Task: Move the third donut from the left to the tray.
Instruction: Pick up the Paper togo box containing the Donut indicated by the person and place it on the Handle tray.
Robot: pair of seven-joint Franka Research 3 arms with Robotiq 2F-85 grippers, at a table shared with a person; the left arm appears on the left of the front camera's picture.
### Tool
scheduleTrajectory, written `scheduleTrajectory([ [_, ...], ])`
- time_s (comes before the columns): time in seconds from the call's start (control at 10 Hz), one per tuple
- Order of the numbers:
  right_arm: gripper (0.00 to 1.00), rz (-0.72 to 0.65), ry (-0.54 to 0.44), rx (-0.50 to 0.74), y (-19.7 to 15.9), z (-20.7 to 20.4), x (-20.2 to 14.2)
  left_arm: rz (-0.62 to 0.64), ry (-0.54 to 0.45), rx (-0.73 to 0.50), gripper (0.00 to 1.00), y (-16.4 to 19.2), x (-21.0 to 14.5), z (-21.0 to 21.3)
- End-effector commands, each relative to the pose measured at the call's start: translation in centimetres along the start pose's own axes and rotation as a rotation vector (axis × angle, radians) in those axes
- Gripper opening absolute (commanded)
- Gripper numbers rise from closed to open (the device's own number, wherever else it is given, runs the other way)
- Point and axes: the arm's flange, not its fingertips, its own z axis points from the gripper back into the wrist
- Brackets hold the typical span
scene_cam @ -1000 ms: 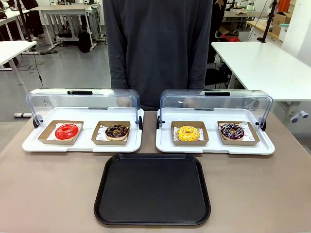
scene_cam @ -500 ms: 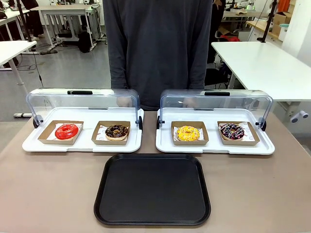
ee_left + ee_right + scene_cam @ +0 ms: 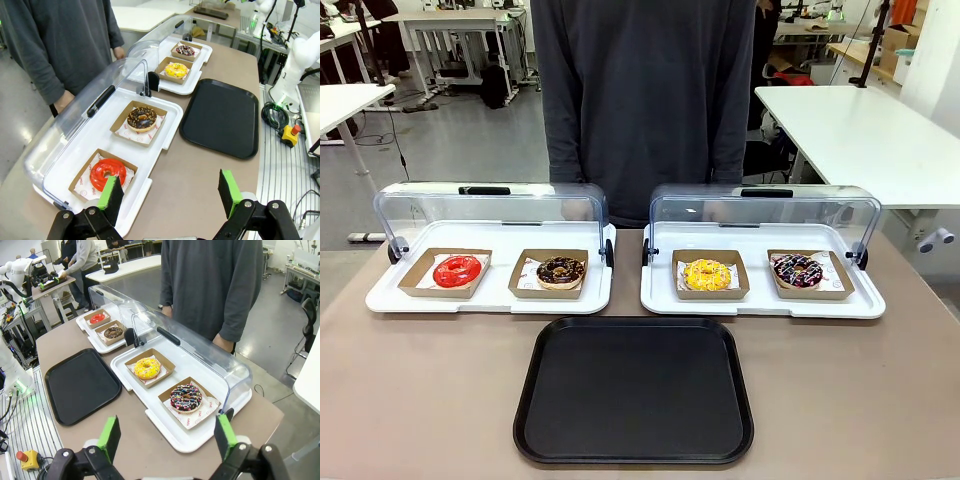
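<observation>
The third donut from the left (image 3: pixel 706 272) has yellow glaze and orange sprinkles and lies in a brown cardboard holder on the right white tray; it also shows as the yellow donut (image 3: pixel 146 368) and, far off, the yellow donut (image 3: pixel 176 69). The black tray (image 3: pixel 633 390) lies bare in front of the white trays, also seen as the black tray (image 3: pixel 221 116) and the black tray (image 3: pixel 81 383). My left gripper (image 3: pixel 170 192) hangs open above the table's left end, near the red donut. My right gripper (image 3: pixel 166 436) hangs open above the right end, nothing between its fingers.
Two white trays (image 3: pixel 490 296) with raised clear domed lids hold a red donut (image 3: pixel 458 270), a chocolate donut (image 3: pixel 560 270), a yellow donut and a sprinkled chocolate donut (image 3: pixel 798 270). A person in a grey top (image 3: pixel 645 100) stands at the far side, hands behind the lids.
</observation>
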Motion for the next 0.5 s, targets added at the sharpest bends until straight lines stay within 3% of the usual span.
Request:
scheduleTrajectory([
  [0.0,1.0,0.024,-0.026,-0.002,-0.39,0.0,0.29,-0.012,-0.006,-0.006,1.0,0.0,0.07,0.16],
  [0.4,1.0,0.024,-0.026,-0.002,-0.39,0.0,0.29,-0.012,-0.006,-0.006,1.0,0.0,0.07,0.16],
])
